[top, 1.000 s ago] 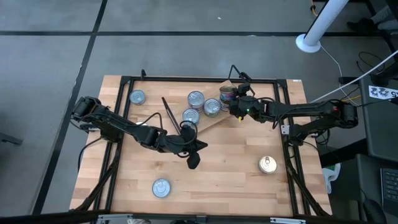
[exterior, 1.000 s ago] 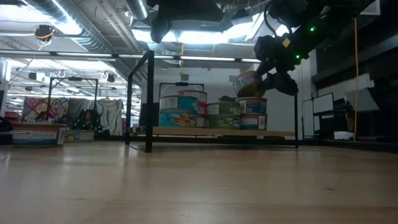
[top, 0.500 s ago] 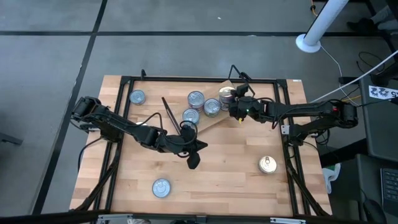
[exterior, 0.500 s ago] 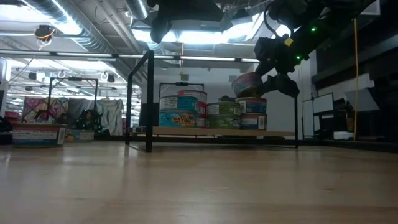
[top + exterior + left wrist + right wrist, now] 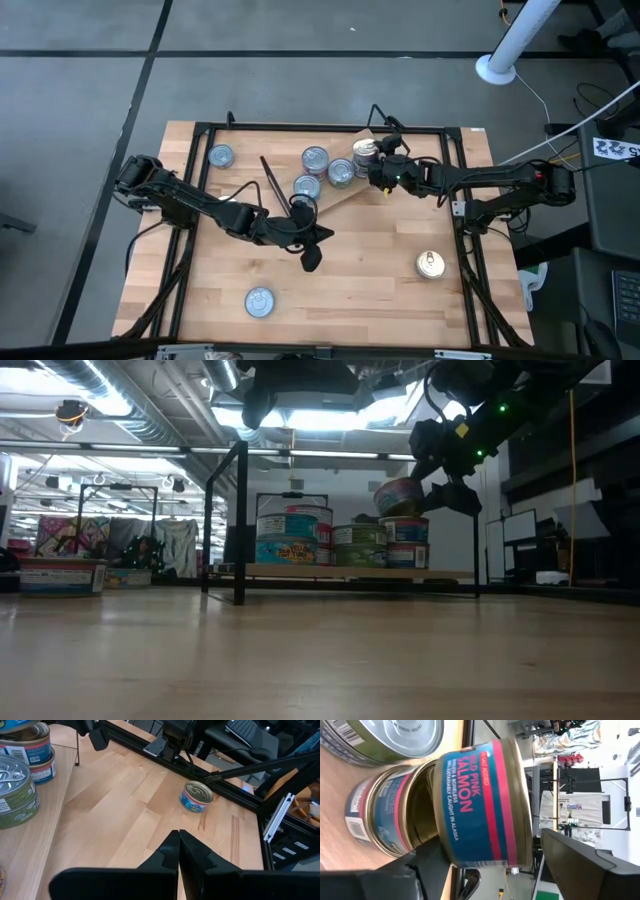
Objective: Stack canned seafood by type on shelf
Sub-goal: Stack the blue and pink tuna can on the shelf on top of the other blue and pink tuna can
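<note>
**While releasing onto the shelf: level the tilted tin**

Hold right gripper (image 5: pixel 436 472) spread wide around top salmon tin (image 5: pixel 398 496), leaning atop 2 matching tins (image 5: pixel 405 530) on the shelf (image 5: pixel 340 571). Nudge level before retreating; withdraw straight, without brushing. Leave left gripper (image 5: pixel 178 834) pinched shut, empty, in front of the shelf.

Seven tins show from above: four silvery-topped beside the right claw (image 5: pixel 375 163), two silvery-topped farther off, one gold-topped.

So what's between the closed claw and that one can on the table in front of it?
Nothing, just bare wooden table between the left gripper and the lone tin, as its wrist view shows.
</note>
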Robot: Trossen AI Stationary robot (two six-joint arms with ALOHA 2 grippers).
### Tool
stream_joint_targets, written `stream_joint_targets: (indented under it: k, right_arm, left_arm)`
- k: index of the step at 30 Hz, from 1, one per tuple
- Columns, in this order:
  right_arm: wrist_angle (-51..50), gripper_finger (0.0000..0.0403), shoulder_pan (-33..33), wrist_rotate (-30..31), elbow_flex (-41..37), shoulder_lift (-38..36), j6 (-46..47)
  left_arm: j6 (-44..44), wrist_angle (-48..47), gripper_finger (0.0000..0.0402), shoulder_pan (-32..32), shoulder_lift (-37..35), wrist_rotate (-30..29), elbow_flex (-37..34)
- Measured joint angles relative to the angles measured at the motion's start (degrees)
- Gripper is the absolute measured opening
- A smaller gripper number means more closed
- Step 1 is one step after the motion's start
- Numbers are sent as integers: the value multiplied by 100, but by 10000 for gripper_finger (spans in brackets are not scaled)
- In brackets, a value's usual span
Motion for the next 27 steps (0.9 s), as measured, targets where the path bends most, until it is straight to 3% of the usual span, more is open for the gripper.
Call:
stream_joint_targets:
  k: [27]
  right_arm:
    - [-516, 294, -2, -46, 18, -11, -7]
  left_arm:
    - [-2, 0, 1, 0, 0, 0, 0]
